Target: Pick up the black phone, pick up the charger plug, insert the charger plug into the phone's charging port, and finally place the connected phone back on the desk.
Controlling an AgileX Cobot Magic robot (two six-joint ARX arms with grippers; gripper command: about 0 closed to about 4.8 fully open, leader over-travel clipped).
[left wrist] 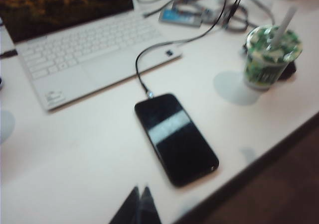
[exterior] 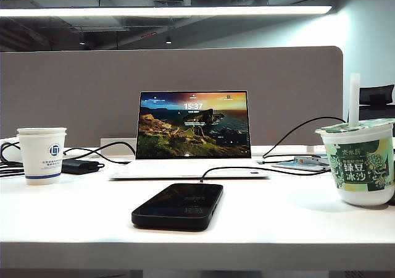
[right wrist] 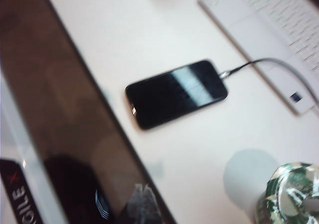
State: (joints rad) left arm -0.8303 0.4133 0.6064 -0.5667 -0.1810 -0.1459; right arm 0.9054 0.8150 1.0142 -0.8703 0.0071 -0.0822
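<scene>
The black phone (exterior: 179, 206) (left wrist: 175, 137) (right wrist: 177, 93) lies flat on the white desk (exterior: 74, 213), screen up, in front of the laptop. The charger plug (left wrist: 148, 94) (right wrist: 224, 74) sits at the phone's short edge, its thin black cable (exterior: 247, 168) running off toward the laptop; the charging port itself is hidden behind it. My left gripper (left wrist: 140, 190) hovers shut and empty over the desk near the front edge, apart from the phone. My right gripper (right wrist: 143, 188) is shut and empty, blurred, over the desk's front edge. Neither gripper shows in the exterior view.
An open white laptop (exterior: 191, 167) stands behind the phone. A green drink cup with a straw (exterior: 361, 160) (left wrist: 270, 57) is at the right, a white paper cup (exterior: 42, 154) at the left. Black cables and a power brick (exterior: 80, 165) lie at the back.
</scene>
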